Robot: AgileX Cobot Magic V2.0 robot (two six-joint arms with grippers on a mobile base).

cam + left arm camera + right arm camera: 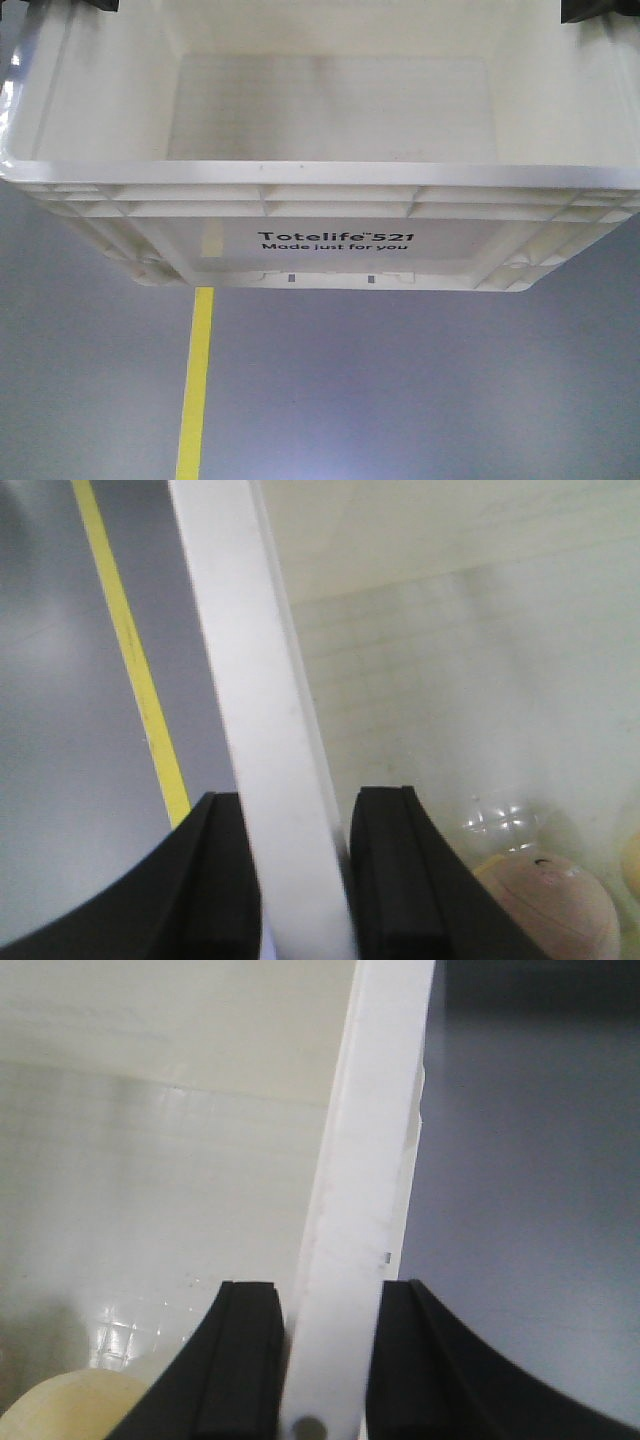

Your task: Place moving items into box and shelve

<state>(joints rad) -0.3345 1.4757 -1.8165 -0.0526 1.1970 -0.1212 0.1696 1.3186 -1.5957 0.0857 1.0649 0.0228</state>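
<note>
Where the left wrist view looks along one side wall of the large white ribbed plastic crate [320, 172], the left end effector [300, 815] is clamped on the thick rim. One black finger [215, 880] sits outside, above the grey floor [60, 730], and the other sits inside. At the lower right of that frame, a dull pinkish-brown ball with a dark seam mark [545, 905] lies on the crate's bottom. A pale cream-yellow round thing [632, 865] peeks in at the right edge, just beside the ball.

In the front view the crate fills the upper half of the frame, its black "Totelife 521" print [337, 240] facing the camera. A yellow floor stripe [197, 380] runs from under its base to the lower left edge.

In the right wrist view the right end effector [325, 1295] grips the opposite rim in the same way, one finger on each side. The cream-yellow thing shows in the lower left corner, inside the crate.
</note>
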